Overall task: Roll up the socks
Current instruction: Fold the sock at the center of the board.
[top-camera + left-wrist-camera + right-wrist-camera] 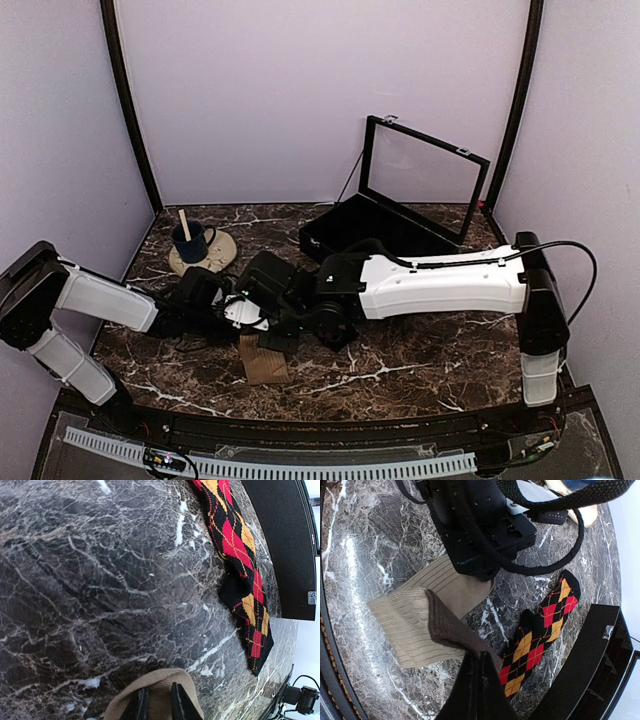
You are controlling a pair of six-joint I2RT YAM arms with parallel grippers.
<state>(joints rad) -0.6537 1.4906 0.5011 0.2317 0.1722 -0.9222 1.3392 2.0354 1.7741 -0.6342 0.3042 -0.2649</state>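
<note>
Pinching, with the right tool (477, 675) closed tight, the raised dark brown end of the tan-brown ribbed fabric sock (405, 625). Nipping its other end in the narrow left tool (159, 687), on the dark marble counter (365, 545). Leaving the black, red-and-orange argyle fabric sock (535, 640) flat near the middle, beside the black case (585, 665).

tan ribbed sock (410, 622), black red-and-orange argyle sock (540, 630)

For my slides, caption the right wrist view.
Shut right jaws pinch the tan ribbed fabric sock by its dark end; black argyle sock lies flat nearby.
</note>
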